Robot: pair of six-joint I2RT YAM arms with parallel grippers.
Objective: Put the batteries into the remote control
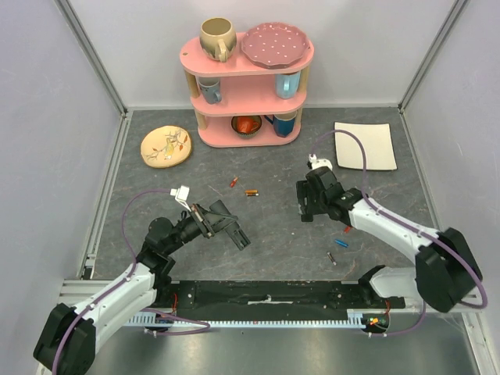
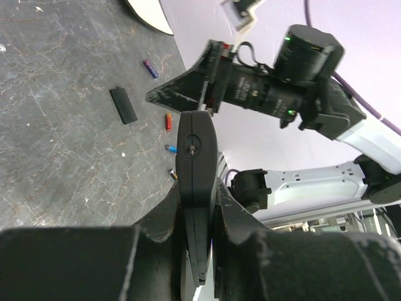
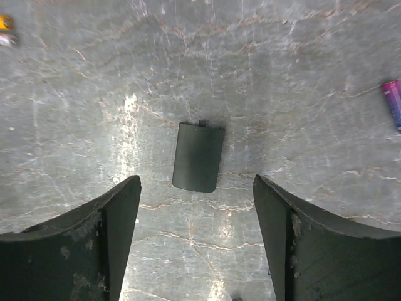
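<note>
My left gripper [image 2: 197, 210] clamps the slim black remote control [image 2: 195, 150]; my right gripper [image 3: 196, 207] gapes over a flat matte battery cover [image 3: 198, 157].

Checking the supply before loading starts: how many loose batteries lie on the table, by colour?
Red batteries: 2
Orange battery: 1
Blue battery: 1
Grey batteries: 2
Purple battery: 1
Total: 7

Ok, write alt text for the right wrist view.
The open right gripper hangs over a small flat black panel lying on the grey table, framed between its two fingers. A pink-purple battery lies at the right edge, an orange one in the top left corner.
</note>
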